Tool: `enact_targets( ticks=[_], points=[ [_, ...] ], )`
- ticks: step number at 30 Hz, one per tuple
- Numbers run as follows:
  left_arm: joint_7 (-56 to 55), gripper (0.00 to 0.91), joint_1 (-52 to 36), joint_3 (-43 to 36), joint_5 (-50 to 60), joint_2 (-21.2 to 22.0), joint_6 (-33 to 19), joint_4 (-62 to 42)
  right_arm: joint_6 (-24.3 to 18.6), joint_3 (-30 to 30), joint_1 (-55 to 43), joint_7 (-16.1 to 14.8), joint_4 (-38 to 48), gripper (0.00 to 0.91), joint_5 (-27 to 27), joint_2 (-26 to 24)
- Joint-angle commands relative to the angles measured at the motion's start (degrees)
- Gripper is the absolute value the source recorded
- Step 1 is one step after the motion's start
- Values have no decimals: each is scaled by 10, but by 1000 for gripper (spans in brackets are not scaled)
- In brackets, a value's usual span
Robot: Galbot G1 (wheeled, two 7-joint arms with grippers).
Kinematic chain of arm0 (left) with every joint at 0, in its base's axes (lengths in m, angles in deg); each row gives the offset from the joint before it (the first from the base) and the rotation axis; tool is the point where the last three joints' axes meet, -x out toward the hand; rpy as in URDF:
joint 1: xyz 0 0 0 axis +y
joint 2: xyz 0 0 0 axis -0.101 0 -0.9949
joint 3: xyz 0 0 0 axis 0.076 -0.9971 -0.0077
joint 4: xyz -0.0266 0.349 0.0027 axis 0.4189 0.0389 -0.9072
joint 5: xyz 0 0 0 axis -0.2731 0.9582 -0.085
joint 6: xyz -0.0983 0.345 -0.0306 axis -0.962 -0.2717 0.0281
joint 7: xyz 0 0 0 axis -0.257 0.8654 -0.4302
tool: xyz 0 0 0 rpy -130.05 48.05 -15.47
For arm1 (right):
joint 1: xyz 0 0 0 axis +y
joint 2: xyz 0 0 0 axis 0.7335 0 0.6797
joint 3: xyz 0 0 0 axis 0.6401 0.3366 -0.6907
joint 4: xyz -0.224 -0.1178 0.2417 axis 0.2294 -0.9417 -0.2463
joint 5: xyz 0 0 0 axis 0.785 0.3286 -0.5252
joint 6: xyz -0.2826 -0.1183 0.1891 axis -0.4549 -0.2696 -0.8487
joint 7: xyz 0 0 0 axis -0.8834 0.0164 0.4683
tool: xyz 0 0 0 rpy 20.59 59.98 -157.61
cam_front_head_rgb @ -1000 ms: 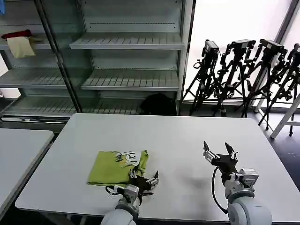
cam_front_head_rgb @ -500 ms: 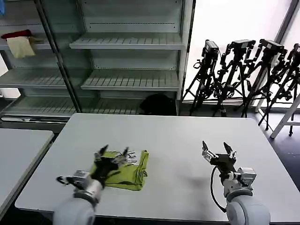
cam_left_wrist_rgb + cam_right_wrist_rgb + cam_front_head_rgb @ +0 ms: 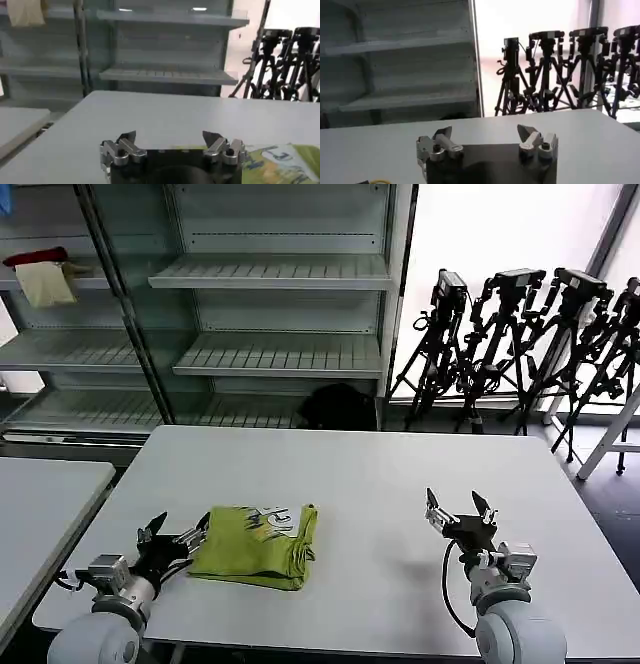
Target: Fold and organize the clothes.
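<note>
Left pincer withdrew off the folded T-shirt, open.

left gripper: fingers spread wide, nothing held between them, hovering low over the table
T-shirt: lime yellow-green, printed graphic seen, lying flat on the table just beside one finger
background: shelving, tripods seen past the table's far edge

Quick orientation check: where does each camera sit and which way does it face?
Head view: high, looking forward and down at the table; the folded T-shirt, left gripper and right gripper, both open.
Left wrist view: low above the table, facing the shelves; its own fingers; T-shirt shared with head view.
Right wrist view: low, facing the tripods; its own fingers.
</note>
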Motion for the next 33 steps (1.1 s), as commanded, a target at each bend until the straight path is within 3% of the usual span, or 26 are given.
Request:
enact_targets(
  ticks=[1, 5, 9, 12, 13, 27, 33],
  points=[
    [5, 907, -4, -34, 32, 5, 6, -57, 0, 4, -1, 2, 5, 907, 2, 3],
    [-5, 907, -7, -52, 62, 13, 6, -71, -1, 4, -2, 0, 7, 907, 3, 2],
    [-6, 645, -2, -61, 69, 15, 5, -74, -1, 3, -2, 0, 9, 907, 3, 2],
    [-7, 333, -2, -62, 71, 17, 6, -78, -1, 2, -4, -1, 11, 907, 3, 2],
    [-5, 30, -1, -61, 69, 17, 5, -76, -1, 2, -5, -2, 11, 907, 3, 2],
    [21, 10, -4, -52, 29, 20, 4, -68, -3, 8, -14, 2, 20, 907, 4, 4],
    [26, 0, -9, -26, 47, 14, -43, -51, -3, 4, -13, 2, 21, 907, 4, 3]
  ],
)
